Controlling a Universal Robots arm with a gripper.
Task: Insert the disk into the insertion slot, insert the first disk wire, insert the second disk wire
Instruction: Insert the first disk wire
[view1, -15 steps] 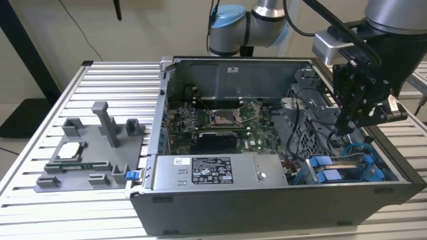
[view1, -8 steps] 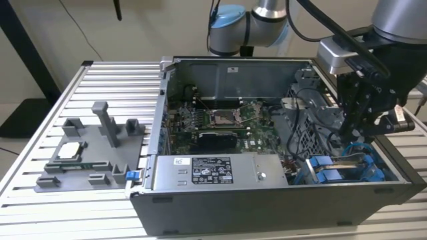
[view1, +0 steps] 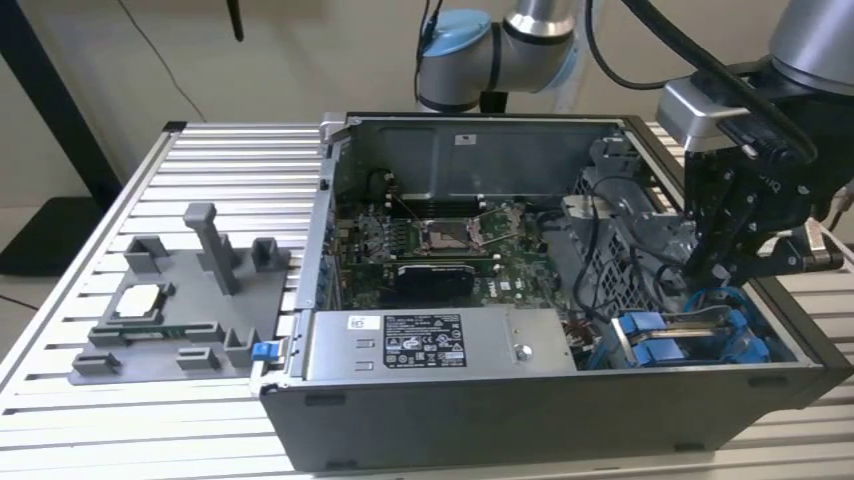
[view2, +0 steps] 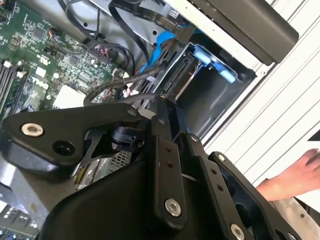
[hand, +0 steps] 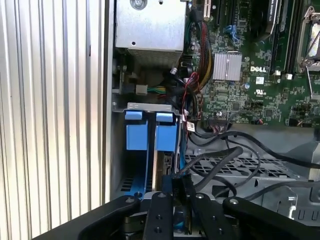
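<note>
The disk stands on edge in the insertion slot, between its blue rails and tabs, in the computer case's corner at the exterior view's right. My gripper hangs right over the disk's end, shut on the black plug of a disk wire that trails off over the perforated metal cage. In the exterior view my gripper reaches down into the case just above the blue insertion slot. The second wrist view shows the gripper close to the slot's blue tab.
The open case sits on a slatted table. A grey box with a sticker and the motherboard lie beside the slot. Loose black cables cross nearby. A grey fixture stands at the exterior view's left. A person's hand rests outside the case.
</note>
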